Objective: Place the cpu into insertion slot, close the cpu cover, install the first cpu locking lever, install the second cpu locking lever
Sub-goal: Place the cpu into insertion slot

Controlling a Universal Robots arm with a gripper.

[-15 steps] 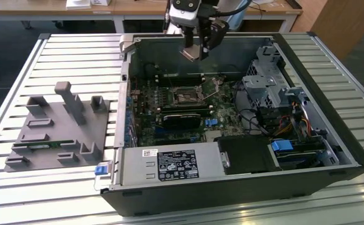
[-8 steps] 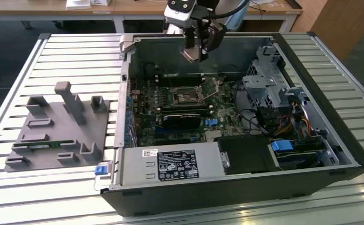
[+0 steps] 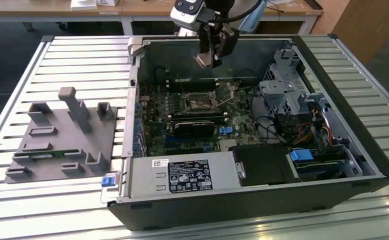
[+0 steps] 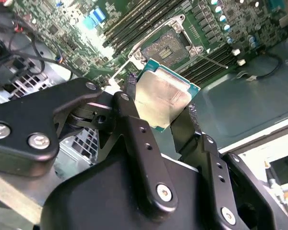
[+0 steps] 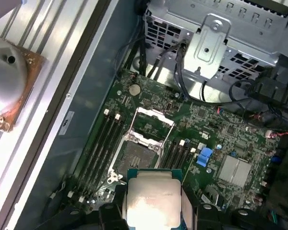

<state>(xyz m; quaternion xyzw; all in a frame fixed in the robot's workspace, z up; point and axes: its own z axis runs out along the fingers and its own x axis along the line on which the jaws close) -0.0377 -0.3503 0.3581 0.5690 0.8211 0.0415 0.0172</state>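
Note:
My gripper [image 3: 208,61] hangs above the back of the open computer case [image 3: 354,150], shut on the cpu [image 3: 203,61]. The cpu is a flat square chip with a dull silver top [image 4: 165,96] [image 5: 151,201], clamped by its edges between the two black fingers [image 4: 130,81]. The insertion slot [image 3: 198,103] [image 4: 172,45] [image 5: 137,155] lies bare on the green motherboard, below and apart from the chip. The cpu cover [image 5: 153,123], a silvery frame with a window, is flipped up at one side of the slot. A thin metal lever [image 3: 232,92] stands raised beside it.
Long black memory slots [image 5: 103,143] flank the socket. A metal drive cage [image 3: 288,90] and cables fill the case on the exterior view's right, and a power supply [image 3: 180,175] sits at the front. A grey parts fixture [image 3: 60,140] rests on the slatted table [image 3: 80,55].

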